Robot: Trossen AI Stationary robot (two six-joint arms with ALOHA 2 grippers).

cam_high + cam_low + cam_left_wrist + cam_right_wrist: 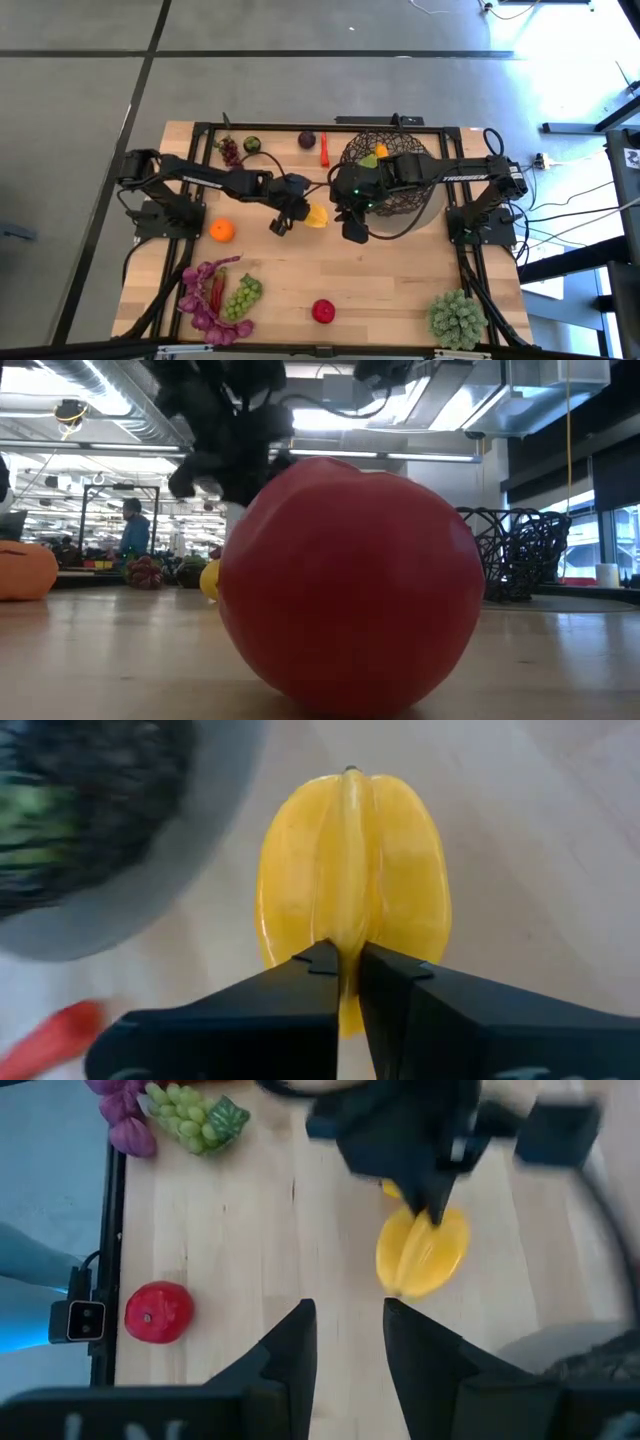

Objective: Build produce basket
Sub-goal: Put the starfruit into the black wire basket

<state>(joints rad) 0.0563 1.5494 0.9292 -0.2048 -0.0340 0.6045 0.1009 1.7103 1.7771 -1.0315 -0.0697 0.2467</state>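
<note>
Most of the produce is not yet in the basket [395,150], which sits right of centre in the upper half of the high view with only an orange-yellow piece and something green showing inside it. On the table [400,290] outside it lie an orange [222,231] at left of centre, dark grapes [229,151], a green fruit [251,144], a dark purple fruit [307,139] and a red chilli [324,149] along the upper edge, and a string of purple onion-like bulbs, green grapes [241,296] and a red apple [323,311] along the lower edge. I judge the task as barely begun.

One piece is in hand: the left gripper [298,212], just left of the frame's centre, has its jaws pinched shut on a ridged yellow fruit [316,215]. The right gripper [354,230] hangs just right of that fruit, in front of the basket, jaws partly apart and holding nothing.

High view alone gives the whole layout, including a spiky pale green plant ball [458,318] at lower right. Left wrist view alone shows the grip itself: both dark fingers meet on the central ridge of the yellow fruit [350,870]. Right wrist view shows its own fingers with bare wood between them, the yellow fruit [422,1252] at upper right and the red apple [158,1312] at lower left. Low view is mostly filled by the red apple [350,580], with the basket [510,550] at right and a person far back at left.
</note>
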